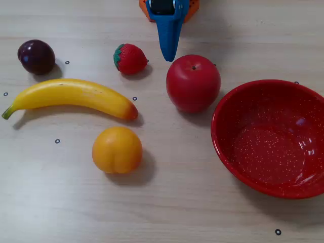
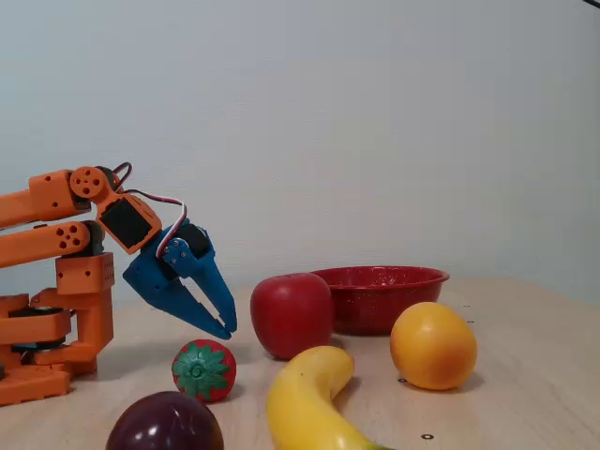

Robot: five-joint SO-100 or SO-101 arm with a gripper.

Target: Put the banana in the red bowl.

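The banana lies flat on the table at the left in a fixed view, green stem to the left, orange-red end to the right; in the other fixed view the banana runs toward the camera at the bottom. The red bowl stands at the right, with nothing in it; the red bowl shows behind the apple from the side. My blue gripper hangs at the top centre, above the table between strawberry and apple, fingers together, holding nothing. Seen from the side, the gripper points down to the right.
A red apple sits between gripper and bowl. A strawberry lies just left of the gripper, a dark plum at far left, and a round orange fruit below the banana. The orange arm base stands at left.
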